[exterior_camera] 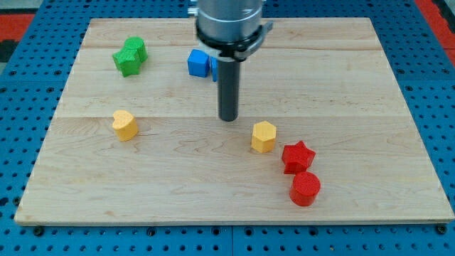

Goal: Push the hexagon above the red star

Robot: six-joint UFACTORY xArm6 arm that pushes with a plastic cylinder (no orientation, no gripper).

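A yellow hexagon (263, 136) lies right of the board's middle. A red star (298, 156) sits just to its lower right, almost touching it. My tip (228, 118) rests on the board a short way to the upper left of the yellow hexagon, apart from it. The rod rises straight up to the arm at the view's top.
A red cylinder (306, 188) lies just below the red star. A yellow block (125, 124) sits at the left. A green block (130, 57) is at the upper left. A blue block (199, 63) sits behind the rod, partly hidden. The wooden board (355, 85) lies on a blue pegboard.
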